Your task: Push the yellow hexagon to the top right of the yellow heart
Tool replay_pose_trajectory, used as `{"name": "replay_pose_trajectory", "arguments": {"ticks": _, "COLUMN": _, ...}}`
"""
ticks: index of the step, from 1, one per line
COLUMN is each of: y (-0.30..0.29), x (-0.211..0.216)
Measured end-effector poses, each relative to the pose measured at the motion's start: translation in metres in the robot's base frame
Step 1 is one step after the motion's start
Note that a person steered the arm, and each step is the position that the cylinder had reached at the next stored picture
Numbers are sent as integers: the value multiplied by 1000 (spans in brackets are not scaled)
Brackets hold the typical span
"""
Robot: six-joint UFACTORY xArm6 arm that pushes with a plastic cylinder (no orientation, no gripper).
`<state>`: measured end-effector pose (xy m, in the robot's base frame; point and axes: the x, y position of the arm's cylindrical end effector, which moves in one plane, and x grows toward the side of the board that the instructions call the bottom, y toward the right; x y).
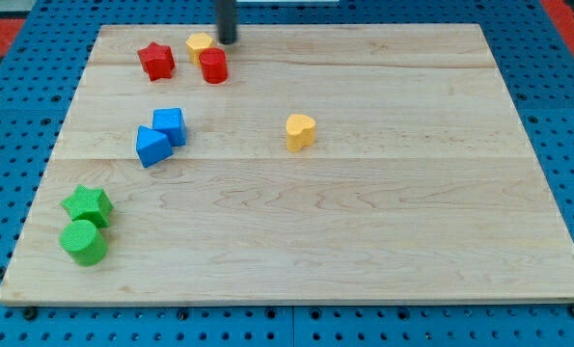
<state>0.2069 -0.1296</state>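
Note:
The yellow hexagon point(199, 43) lies near the board's top left, touching the red cylinder point(213, 66) just below and to its right. The yellow heart point(300, 131) sits alone near the board's middle, well to the right of and below the hexagon. My tip point(228, 40) stands at the board's top edge, just to the right of the yellow hexagon and just above the red cylinder. The rod reaches out of the view's top.
A red star point(156, 61) lies left of the hexagon. A blue cube point(170, 125) and a blue triangular block point(151, 146) touch at mid left. A green star point(87, 206) and a green cylinder point(84, 242) sit at the bottom left. The wooden board point(412, 193) rests on a blue pegboard.

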Motion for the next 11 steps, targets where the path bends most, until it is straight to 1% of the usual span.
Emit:
{"name": "replay_pose_trajectory", "arguments": {"ticks": 1, "y": -54, "x": -2}}
{"name": "replay_pose_trajectory", "arguments": {"ticks": 2, "y": -18, "x": 28}}
{"name": "replay_pose_trajectory", "arguments": {"ticks": 4, "y": 132, "x": 59}}
{"name": "replay_pose_trajectory", "arguments": {"ticks": 5, "y": 133, "x": 42}}
{"name": "replay_pose_trajectory", "arguments": {"ticks": 8, "y": 150, "x": 41}}
{"name": "replay_pose_trajectory", "arguments": {"ticks": 11, "y": 150, "x": 97}}
